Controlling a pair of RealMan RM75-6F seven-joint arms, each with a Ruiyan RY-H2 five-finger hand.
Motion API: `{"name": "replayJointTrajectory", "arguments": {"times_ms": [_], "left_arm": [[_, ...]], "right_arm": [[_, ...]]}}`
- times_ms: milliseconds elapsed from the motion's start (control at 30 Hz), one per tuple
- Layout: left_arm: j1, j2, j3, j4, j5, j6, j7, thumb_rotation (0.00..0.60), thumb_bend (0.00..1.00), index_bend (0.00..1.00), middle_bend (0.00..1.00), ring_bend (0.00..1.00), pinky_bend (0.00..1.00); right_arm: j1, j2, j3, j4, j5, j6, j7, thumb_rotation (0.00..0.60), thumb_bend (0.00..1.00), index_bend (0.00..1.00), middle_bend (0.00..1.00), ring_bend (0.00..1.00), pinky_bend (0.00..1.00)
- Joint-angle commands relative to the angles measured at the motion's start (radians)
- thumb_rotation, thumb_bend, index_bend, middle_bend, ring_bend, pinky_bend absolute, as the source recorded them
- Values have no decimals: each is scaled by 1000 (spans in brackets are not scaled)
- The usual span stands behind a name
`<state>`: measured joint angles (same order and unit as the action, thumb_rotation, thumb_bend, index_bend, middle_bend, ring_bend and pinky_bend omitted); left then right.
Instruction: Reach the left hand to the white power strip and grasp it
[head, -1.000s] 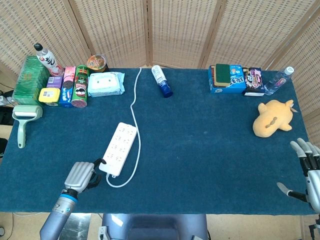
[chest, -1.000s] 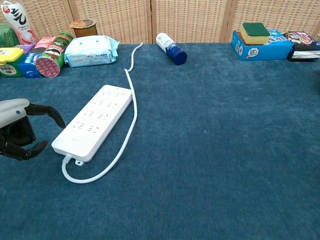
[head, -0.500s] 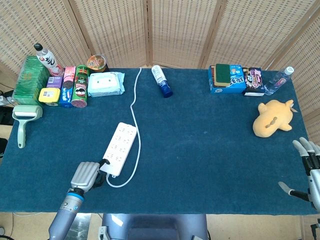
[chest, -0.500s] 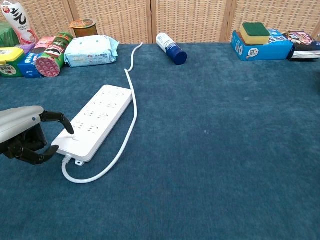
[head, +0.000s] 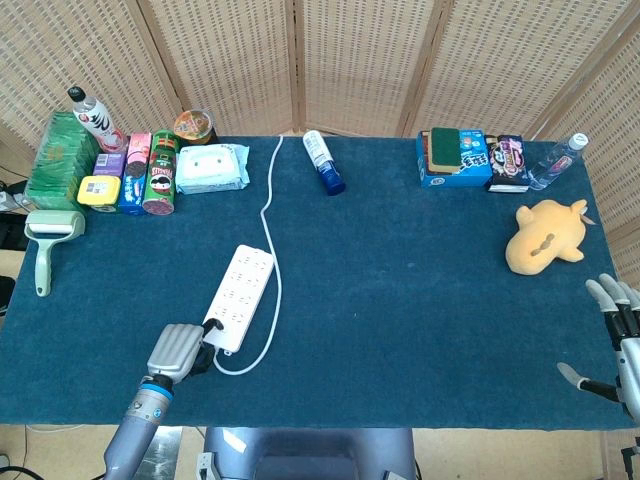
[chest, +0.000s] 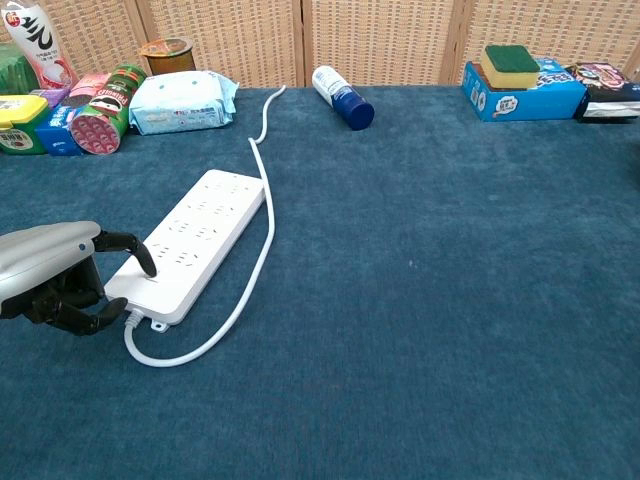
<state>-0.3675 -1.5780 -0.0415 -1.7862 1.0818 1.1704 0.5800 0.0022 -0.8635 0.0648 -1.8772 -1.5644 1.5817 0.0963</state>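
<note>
The white power strip (head: 241, 294) (chest: 197, 233) lies flat on the blue table, slanting away from its near-left end. Its white cable (head: 269, 205) (chest: 262, 215) loops out of the near end and runs to the back edge. My left hand (head: 178, 349) (chest: 58, 276) is at the strip's near-left corner. One dark fingertip (chest: 147, 264) rests on the strip's top face, while the thumb curls low beside the near edge; the strip is not lifted. My right hand (head: 618, 338) hangs at the table's front right edge, holding nothing, fingers spread.
A blue-capped bottle (head: 323, 162) (chest: 342, 96) lies at the back centre. A wipes pack (head: 212, 167) (chest: 183, 102), a snack can (head: 161, 172) and boxes crowd the back left. A lint roller (head: 48, 245) sits far left, a yellow plush toy (head: 545, 235) on the right.
My left hand has moved right and forward from beside the strip to its near-left corner, and a fingertip now rests on the strip's top. The right hand has barely moved.
</note>
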Motion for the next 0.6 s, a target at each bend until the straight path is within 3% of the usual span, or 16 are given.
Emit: {"name": "replayJointTrajectory", "arguments": {"times_ms": [33, 333, 600], "left_arm": [[-4, 0, 4, 1, -8, -2, 4, 600, 524, 305, 1000, 1000, 1000], [-11, -3, 11, 7, -23, 2, -1, 600, 524, 306, 1000, 1000, 1000], [12, 44, 7, -45, 76, 63, -98, 600, 517, 306, 1000, 1000, 1000]], "right_arm": [[0, 0, 1, 0, 0, 1, 0, 600, 0, 0, 10, 0, 0], [-1, 1, 2, 0, 2, 4, 1, 600, 0, 0, 10, 0, 0], [1, -1, 2, -1, 2, -1, -6, 600, 0, 0, 10, 0, 0]]}}
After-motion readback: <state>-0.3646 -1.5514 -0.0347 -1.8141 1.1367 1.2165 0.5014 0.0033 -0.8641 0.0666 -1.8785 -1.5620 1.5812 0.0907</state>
